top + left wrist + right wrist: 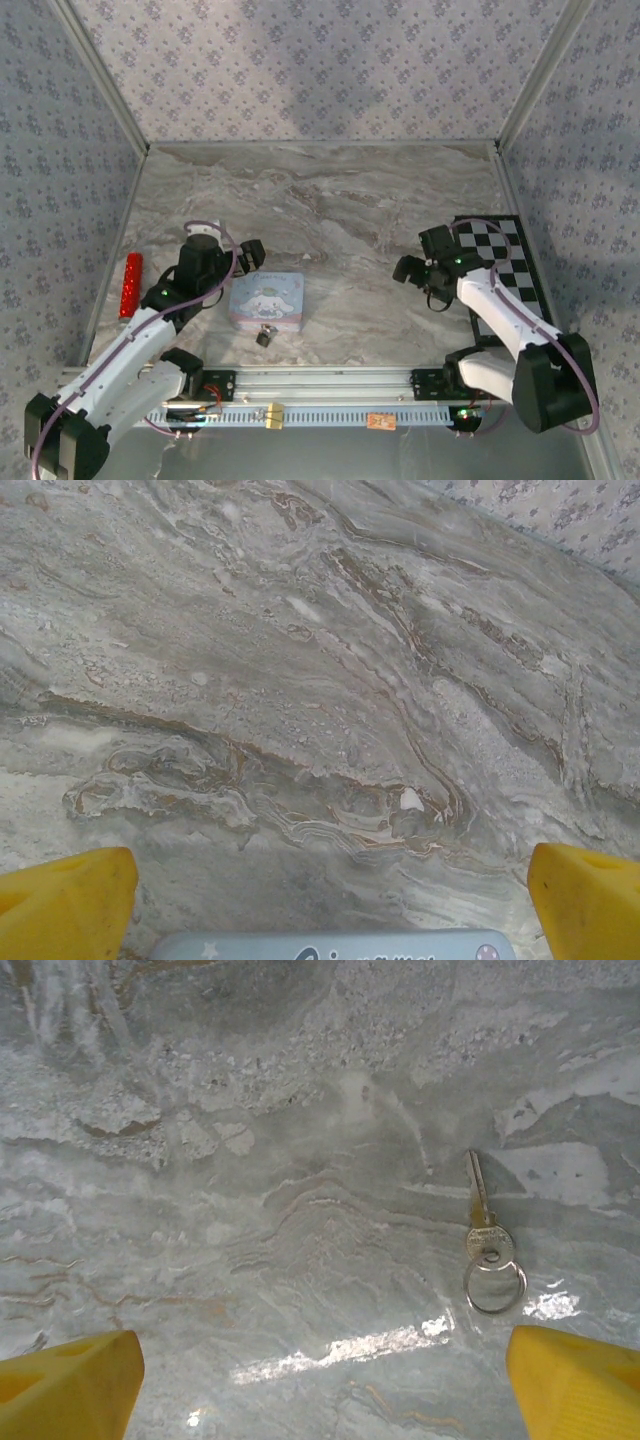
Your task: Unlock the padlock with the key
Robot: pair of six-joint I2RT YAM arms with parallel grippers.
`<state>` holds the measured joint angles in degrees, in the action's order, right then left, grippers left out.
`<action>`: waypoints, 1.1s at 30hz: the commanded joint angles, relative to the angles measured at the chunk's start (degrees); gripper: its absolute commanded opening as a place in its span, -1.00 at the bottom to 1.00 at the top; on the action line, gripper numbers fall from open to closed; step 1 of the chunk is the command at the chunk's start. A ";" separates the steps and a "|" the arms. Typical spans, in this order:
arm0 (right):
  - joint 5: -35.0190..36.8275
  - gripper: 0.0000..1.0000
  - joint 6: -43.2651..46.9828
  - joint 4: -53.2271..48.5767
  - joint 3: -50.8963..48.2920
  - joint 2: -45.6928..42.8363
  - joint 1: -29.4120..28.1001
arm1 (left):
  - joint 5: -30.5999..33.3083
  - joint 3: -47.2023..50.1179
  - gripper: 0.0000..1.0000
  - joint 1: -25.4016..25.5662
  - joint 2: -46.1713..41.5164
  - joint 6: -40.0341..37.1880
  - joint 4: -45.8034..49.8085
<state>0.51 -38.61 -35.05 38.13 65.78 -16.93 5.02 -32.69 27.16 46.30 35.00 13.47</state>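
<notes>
Marble-patterned counter carries everything you are working with. Your left hand hangs over the far left corner of the pastel tin. In its wrist view the yellow fingers stand wide apart and hold nothing, with the tin's rim showing at the bottom edge between them.

The padlock, tiny and dark, lies on the counter just beside the tin's near edge; you cannot tell from above whether the two touch. Neither hand is on it.

Your right hand is out over bare marble, well apart from the tin, and its fingers are also spread wide and empty. In the right wrist view the key lies flat on the counter with its blade pointing away and its ring toward the camera, nearer the right-side finger and touched by neither.

A red stick lies along the counter's left edge, and a checkered board sits at the right under the right arm.
</notes>
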 commanded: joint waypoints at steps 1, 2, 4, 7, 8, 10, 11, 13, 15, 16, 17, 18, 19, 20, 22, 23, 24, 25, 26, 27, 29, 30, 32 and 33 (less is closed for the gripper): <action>1.38 0.91 -0.68 2.41 -0.87 2.37 -0.22 | 1.39 -0.62 1.00 0.62 -0.16 -0.83 -1.52; 1.34 0.91 -0.64 2.76 -0.85 3.38 -0.25 | 1.40 -0.62 0.99 0.59 -0.16 -0.86 -1.47; 1.55 0.91 -0.59 3.44 -0.93 4.67 -0.22 | 1.58 -0.63 1.00 0.62 -0.16 -0.90 -1.39; 1.93 0.91 -0.50 3.88 -0.94 6.40 -0.23 | 1.84 -0.63 0.99 0.70 -0.25 -0.90 -1.35; 2.24 0.92 -0.50 4.01 -0.94 6.98 -0.23 | 1.92 -0.64 1.00 0.70 -0.27 -0.90 -1.33; 2.94 0.92 -0.42 4.12 -1.05 7.91 -0.38 | 2.09 -0.63 1.00 0.70 -0.27 -0.91 -1.26; 3.20 0.92 -0.41 4.29 -1.12 8.34 -0.38 | 2.14 -0.62 1.00 0.70 -0.30 -0.99 -1.29; 3.86 0.93 -0.50 4.52 -1.22 9.30 -0.54 | 2.22 -0.62 1.00 0.70 -0.34 -1.01 -1.26; 4.23 0.94 -0.46 4.87 -1.14 10.31 -0.66 | 2.40 -0.67 0.99 0.70 -0.34 -0.91 -1.30; 4.04 0.94 -0.41 5.32 -1.13 10.96 -0.79 | 2.42 -0.68 1.00 0.69 -0.33 -0.90 -1.27; 3.79 0.94 -0.33 5.84 -1.13 11.55 -1.01 | 2.44 -0.65 1.00 0.70 -0.33 -0.90 -1.28; 3.66 0.94 -0.28 6.28 -0.97 12.18 -1.51 | 2.41 -0.62 1.00 0.70 -0.29 -0.90 -1.36; 3.71 0.94 -0.16 6.60 -0.73 12.75 -2.00 | 2.45 -0.62 1.00 0.70 -0.22 -0.90 -1.40; 3.92 0.94 0.00 6.78 -0.23 13.56 -2.71 | 2.47 -0.62 0.99 0.68 -0.20 -0.84 -1.35; 4.76 0.94 0.33 6.83 1.02 15.43 -4.23 | 2.52 -0.64 1.00 0.70 -0.16 -0.81 -1.47; 4.84 0.94 0.48 6.84 1.62 16.45 -4.87 | 2.53 -0.63 0.99 0.70 -0.10 -0.81 -1.46; 4.78 0.93 0.64 7.16 2.30 17.47 -5.57 | 2.58 -0.64 0.99 0.70 -0.08 -0.84 -1.44; 4.62 0.92 0.79 7.36 2.88 18.39 -6.31 | 2.63 -0.63 0.99 0.64 -0.06 -0.81 -1.44; 4.43 0.91 1.00 7.59 3.51 19.30 -7.10 | 2.70 -0.63 1.00 0.70 -0.07 -0.90 -1.43; 4.47 0.90 1.31 7.64 4.52 20.65 -8.16 | 2.76 -0.69 1.00 0.70 0.01 -0.90 -1.35; 4.84 0.90 1.56 7.39 6.52 22.73 -10.48 | 2.90 -0.77 0.99 0.71 -0.05 -0.99 -1.26; 5.06 0.90 1.70 7.24 7.60 23.80 -11.91 | 2.90 -0.72 1.00 0.71 0.02 -0.99 -1.33; 5.16 0.90 1.90 7.10 9.67 25.68 -14.46 | 3.07 -0.71 1.00 0.77 0.03 -1.07 -1.19; 5.24 0.90 2.09 6.99 10.75 26.57 -15.83 | 3.23 -0.71 1.00 0.79 0.01 -1.08 -1.09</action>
<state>9.65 -37.08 -29.32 46.22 89.19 -29.12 7.11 -32.69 27.49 46.30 35.00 13.30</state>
